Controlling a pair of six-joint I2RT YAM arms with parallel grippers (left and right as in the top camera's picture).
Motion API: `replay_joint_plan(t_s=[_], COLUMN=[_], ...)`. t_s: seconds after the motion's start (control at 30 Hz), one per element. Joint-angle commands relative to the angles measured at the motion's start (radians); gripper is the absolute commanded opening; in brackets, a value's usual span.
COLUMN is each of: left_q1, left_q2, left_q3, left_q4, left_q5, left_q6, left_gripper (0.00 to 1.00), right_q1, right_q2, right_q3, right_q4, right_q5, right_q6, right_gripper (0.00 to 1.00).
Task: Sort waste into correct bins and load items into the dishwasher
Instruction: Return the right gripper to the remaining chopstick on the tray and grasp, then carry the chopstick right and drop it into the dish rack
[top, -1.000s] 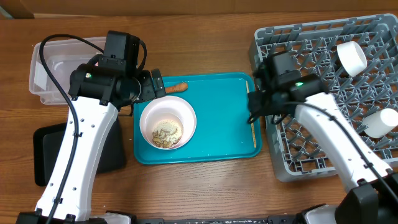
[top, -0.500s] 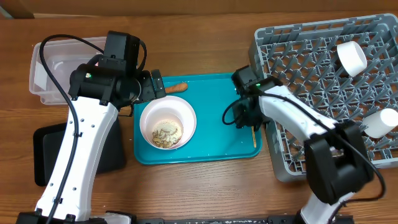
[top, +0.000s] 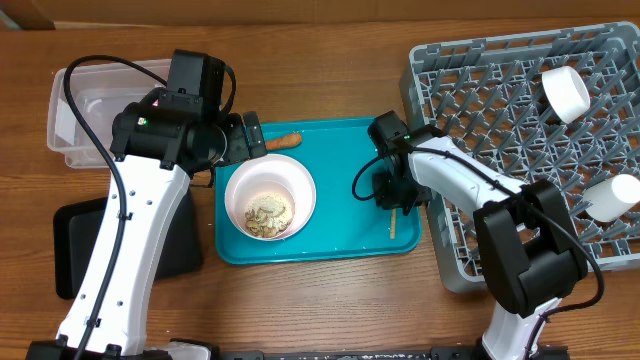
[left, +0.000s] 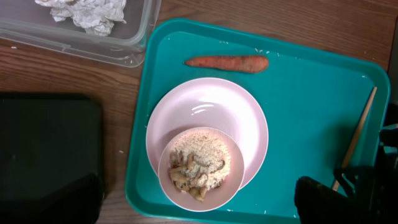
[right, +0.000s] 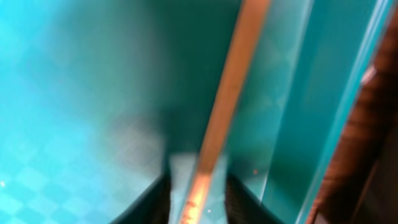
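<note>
A thin wooden chopstick (top: 395, 226) (left: 356, 138) (right: 230, 87) lies along the right side of the teal tray (top: 350, 235). My right gripper (top: 395, 200) (right: 198, 180) is down over it. Its fingers straddle the chopstick closely, and a thin strip of teal shows on each side. My left gripper (top: 250, 140) (left: 199, 208) hangs wide open above the pinkish-white bowl (top: 270, 197) (left: 205, 118), which holds pale food scraps (left: 198, 168). An orange carrot stick (top: 283, 141) (left: 227, 61) lies on the tray behind the bowl.
The clear tub (top: 90, 110) at the far left holds crumpled tissue and foil (left: 84, 12). The black tray (top: 80, 250) lies in front of it. At the right, the grey dish rack (top: 500, 110) holds a white cup (top: 565, 92) and another white dish (top: 612, 197).
My right gripper has swung from the rack's edge down onto the tray and narrowed its jaws around the chopstick, whose near end has shifted slightly left. The left arm is still.
</note>
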Motion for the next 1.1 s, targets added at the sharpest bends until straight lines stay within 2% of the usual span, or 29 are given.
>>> replay_joint_plan(t_s=[0.0,0.17,0.4,0.53,0.7,0.87,1.07], left_q1=[0.0,0.0,0.0,0.0,0.0,0.0,0.0], left_q2=[-0.003,-0.003,-0.003,-0.003,-0.003,-0.003,-0.003], left_q3=[0.008,0.009,0.008,0.008,0.008,0.009,0.008], left_q4=[0.0,0.0,0.0,0.0,0.0,0.001,0.0], left_q5=[-0.009,-0.009,-0.009,-0.009,-0.01,-0.01,-0.01], left_q6=[-0.007,-0.007,-0.007,-0.006,-0.006,-0.007,-0.007], left_gripper=[1.0,1.0,1.0,1.0,1.0,1.0,1.0], right_q1=[-0.004,-0.005,-0.005,-0.006,-0.025,-0.086,-0.182], right_q2=[0.031,0.031,-0.015,-0.116,-0.277,-0.388,-0.389], right_q3=[-0.004,-0.004,0.03,0.08,0.117,0.117,0.076], right_q4=[0.002,0.002,-0.057,-0.105,-0.132,-0.14,-0.139], right_q5=[-0.005,-0.005,-0.004,0.009,0.094,0.245,0.218], right_q6=[0.011,0.036,0.035,0.023,-0.059,-0.074,-0.188], right_gripper=[0.16,0.04,0.04,0.04,0.04,0.04,0.06])
